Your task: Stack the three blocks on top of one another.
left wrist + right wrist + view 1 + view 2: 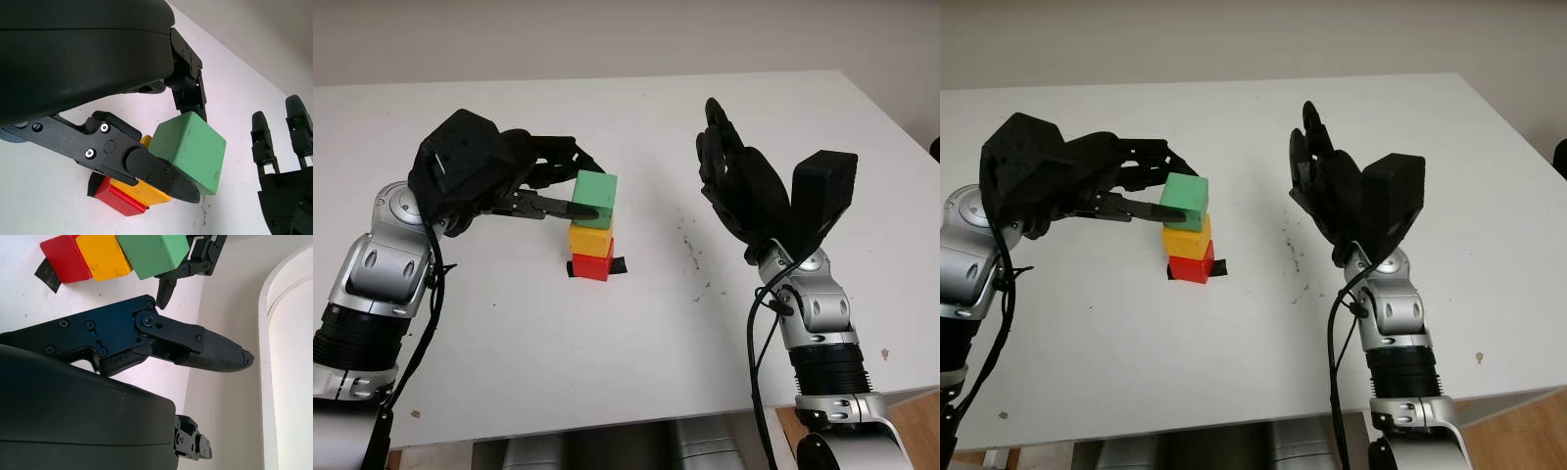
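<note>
the stack is nearly built: the red block [591, 266] sits on the tabletop [607, 372] over a bit of black tape [620, 265], the yellow block [590, 238] sits on the red, and the green block [595, 200] is on top of the yellow, a little skewed and overhanging toward the far side. the left hand [540, 192] has the green block grasped between its fingers [161, 174], one across the near face and others behind it. the step in hand looks like the last placement, with the green block set down or about to be.

the next move, as i judge it, calls for squaring the green block over the yellow and then letting the fingers go gently and drawing straight back to the robot's left, so that no finger drags the top block or tips the column. the skew is the risk: a sideways nudge on release could slide the green block off.

the right hand [744, 191] is held up, open, well apart from the stack on the robot's right, holding nothing. the stack stands near the middle of the tabletop, far from every edge, with bare surface all round, so the left hand has plenty of room to retreat.
</note>
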Tool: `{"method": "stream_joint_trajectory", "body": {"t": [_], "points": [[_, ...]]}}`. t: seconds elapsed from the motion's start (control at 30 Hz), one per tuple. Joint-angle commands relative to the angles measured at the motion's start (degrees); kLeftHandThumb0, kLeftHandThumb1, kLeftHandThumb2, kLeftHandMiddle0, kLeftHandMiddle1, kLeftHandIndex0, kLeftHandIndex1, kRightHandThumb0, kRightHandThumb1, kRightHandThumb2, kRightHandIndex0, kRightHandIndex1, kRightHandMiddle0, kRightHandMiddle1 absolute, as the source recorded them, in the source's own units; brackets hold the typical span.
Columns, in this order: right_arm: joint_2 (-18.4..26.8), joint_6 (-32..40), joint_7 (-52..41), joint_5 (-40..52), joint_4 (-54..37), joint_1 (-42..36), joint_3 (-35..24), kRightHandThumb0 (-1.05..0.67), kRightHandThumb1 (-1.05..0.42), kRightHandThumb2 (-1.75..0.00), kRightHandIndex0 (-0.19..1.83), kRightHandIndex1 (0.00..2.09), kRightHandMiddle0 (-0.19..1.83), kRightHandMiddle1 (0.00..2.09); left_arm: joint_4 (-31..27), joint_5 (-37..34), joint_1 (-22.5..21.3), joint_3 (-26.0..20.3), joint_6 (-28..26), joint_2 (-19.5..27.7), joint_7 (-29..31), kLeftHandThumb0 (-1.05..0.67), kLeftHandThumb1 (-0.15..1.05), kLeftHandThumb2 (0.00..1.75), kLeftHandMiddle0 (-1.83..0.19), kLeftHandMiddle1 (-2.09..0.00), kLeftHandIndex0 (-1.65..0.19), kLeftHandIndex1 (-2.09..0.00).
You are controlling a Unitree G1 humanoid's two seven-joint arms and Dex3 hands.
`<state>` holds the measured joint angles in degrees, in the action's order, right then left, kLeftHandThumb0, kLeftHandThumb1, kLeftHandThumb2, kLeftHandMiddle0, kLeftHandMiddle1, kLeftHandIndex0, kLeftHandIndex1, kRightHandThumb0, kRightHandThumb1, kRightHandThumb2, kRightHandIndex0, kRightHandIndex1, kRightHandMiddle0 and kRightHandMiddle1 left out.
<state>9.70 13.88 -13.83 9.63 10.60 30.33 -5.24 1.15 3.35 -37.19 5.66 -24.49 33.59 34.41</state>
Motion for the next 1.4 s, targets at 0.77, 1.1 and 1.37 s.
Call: {"method": "stream_joint_trajectory", "body": {"t": [0.77,1.1,1.37], "points": [[0.60,-0.48,-0.23,-0.03,-0.58,0.57,-0.23,-0.75,-1.05,-0.72,-0.19,0.00,-0.19,0.00,-0.47,3.25,-0.28,1.27,-3.96,1.74,3.59,-0.60,0.95,0.05,-0.02,-0.05,-0.26,-0.55],[0.84,-0.53,-0.38,-0.23,-0.06,0.86,-0.16,-0.74,-1.05,-0.73,-0.19,0.00,-0.19,0.00,-0.61,0.21,-0.06,-0.32,-0.32,1.96,6.20,-0.94,0.97,0.06,0.19,0.00,0.19,0.00],[0.48,-0.95,-0.19,-0.17,0.50,1.15,-0.28,-0.74,-1.05,-0.74,-0.19,0.00,-0.19,0.00,-1.43,-6.13,0.51,-4.80,-0.30,0.93,5.90,-1.00,0.98,0.05,0.19,0.00,0.19,0.00]]}}
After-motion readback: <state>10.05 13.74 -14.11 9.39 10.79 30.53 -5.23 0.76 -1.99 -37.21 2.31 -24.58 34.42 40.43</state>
